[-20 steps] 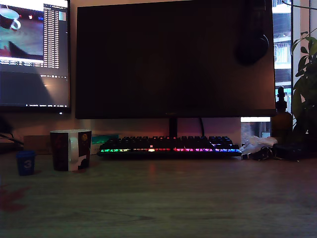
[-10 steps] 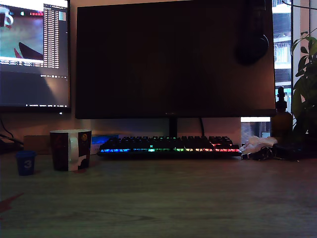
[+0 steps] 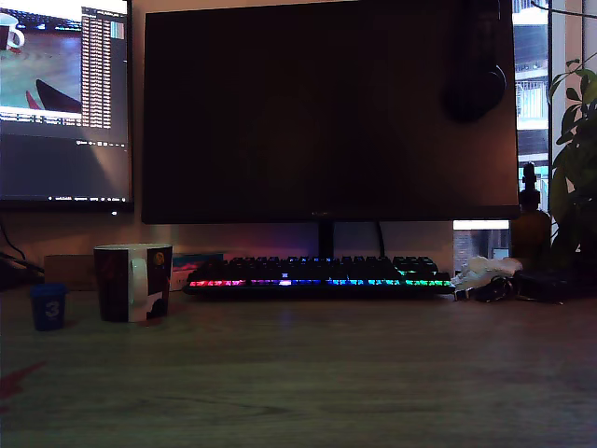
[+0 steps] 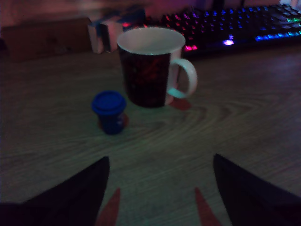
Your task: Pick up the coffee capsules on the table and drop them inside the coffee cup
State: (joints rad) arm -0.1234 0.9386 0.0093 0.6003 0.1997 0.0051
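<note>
The fingers are hanging spread apart and empty over the table; ahead of them the blue capsule is standing just beside the coffee cup.

Gripper: fingers cut off at wrist view's edge; only a red fingertip in exterior view.
Keyboard: blurred, cropped at frame edge.
Coffee cup interior: contents unseen.

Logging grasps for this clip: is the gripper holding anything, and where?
Nothing is held. The gripper is open and empty; the blue capsule stands apart on the table.
</note>
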